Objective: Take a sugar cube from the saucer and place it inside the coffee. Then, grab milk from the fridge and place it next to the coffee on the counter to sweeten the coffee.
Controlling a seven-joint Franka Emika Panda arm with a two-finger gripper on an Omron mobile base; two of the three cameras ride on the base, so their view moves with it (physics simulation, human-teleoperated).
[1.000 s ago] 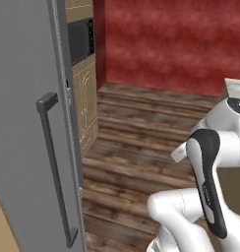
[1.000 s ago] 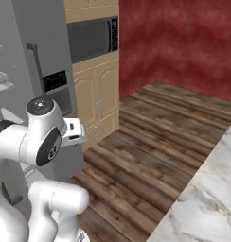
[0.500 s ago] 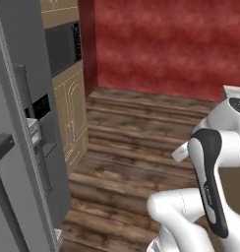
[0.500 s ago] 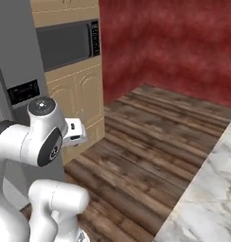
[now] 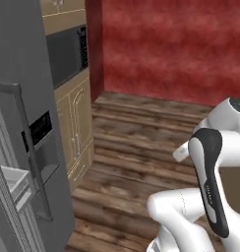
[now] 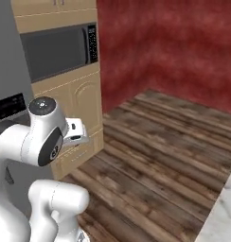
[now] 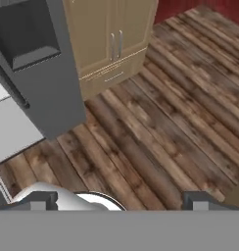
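Now your gripper [image 7: 119, 200] is wide open, holding nothing, above the brown wooden floor [image 7: 155, 132] beside the tall grey fridge [image 5: 23, 98].

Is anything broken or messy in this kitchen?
Nothing looks broken or spilled. The fridge door stands open, showing a pale shelf inside, which fits fetching milk. The wooden floor is clean, and the gripper is open and holds nothing.
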